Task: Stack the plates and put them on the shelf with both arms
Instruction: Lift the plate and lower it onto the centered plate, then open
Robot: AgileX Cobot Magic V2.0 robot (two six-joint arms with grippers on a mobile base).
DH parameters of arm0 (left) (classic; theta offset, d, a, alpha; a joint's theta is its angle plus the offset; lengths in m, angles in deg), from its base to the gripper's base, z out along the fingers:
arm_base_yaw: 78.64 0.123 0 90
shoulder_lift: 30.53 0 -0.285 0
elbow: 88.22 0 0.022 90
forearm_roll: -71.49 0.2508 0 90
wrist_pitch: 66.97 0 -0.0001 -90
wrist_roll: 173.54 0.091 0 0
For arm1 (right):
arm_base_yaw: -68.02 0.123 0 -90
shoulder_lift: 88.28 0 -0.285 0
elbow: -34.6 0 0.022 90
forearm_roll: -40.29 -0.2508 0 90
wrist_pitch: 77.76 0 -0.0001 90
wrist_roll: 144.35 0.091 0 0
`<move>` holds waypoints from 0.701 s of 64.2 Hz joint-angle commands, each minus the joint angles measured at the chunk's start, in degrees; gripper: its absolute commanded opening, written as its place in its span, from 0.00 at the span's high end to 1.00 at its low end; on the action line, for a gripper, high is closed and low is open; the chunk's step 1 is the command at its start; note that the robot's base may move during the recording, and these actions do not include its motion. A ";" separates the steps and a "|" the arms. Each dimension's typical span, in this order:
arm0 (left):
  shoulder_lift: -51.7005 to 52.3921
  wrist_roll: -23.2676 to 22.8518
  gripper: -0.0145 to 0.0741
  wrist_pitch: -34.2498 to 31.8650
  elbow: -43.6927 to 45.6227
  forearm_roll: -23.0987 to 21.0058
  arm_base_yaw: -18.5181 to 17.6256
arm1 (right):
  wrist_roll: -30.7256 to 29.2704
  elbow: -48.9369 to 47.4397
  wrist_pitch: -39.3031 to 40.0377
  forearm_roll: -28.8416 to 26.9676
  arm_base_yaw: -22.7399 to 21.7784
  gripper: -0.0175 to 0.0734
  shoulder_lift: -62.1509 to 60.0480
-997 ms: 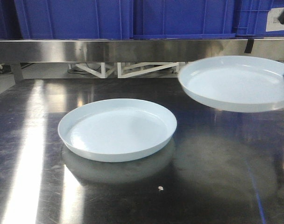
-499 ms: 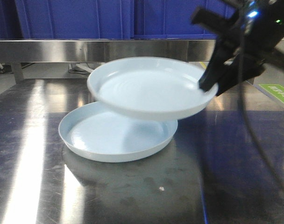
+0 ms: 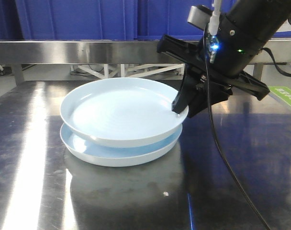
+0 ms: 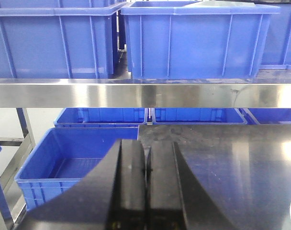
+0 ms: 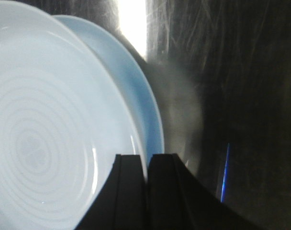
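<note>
One plate, the bottom plate [image 3: 136, 154], lies flat in the middle of the shiny steel table [image 3: 241, 191]. The top plate [image 3: 117, 112] is right over it and almost lined up with it, with its 9 o'clock side a bit higher. I cannot tell if the two touch. The right gripper [image 3: 183, 108] is clamped on the top plate's rim at 3 o'clock, with the rim pinched between its fingers. The right arm [image 3: 246, 33] comes down from 1 o'clock with a blue light and a green light on it. It hides part of the steel shelf [image 3: 88, 50] that runs across at 12 o'clock, behind the plates. Blue bins [image 3: 73, 19] stand on that shelf. A thin black cable [image 3: 217, 143] hangs from the arm and crosses the table toward 5 o'clock. A tiny white speck [image 3: 164, 193] lies on the table at 6 o'clock from the plates. The left gripper [image 4: 146, 191] faces the shelf, its fingers pressed together with nothing in them.
</note>
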 commanded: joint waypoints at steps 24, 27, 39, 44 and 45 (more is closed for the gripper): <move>-0.04 -0.52 0.74 -4.74 1.71 -0.34 0.12 | 0.01 -1.71 2.30 -1.62 0.98 0.77 -0.38; -0.04 -0.52 0.74 -4.74 1.71 -0.34 0.12 | 0.01 -1.71 2.35 -1.62 0.98 0.77 -0.38; -0.04 -0.52 0.74 -4.74 1.71 -0.34 0.12 | 0.01 -1.71 2.54 -1.62 0.98 0.77 -0.38; -0.04 -0.52 0.74 -4.74 1.71 -0.34 0.12 | 0.01 -1.71 2.90 -1.62 0.98 0.74 -0.38; -0.04 -0.52 0.74 -4.74 1.71 -0.34 0.12 | 0.01 -1.71 2.94 -1.62 0.98 0.73 -0.38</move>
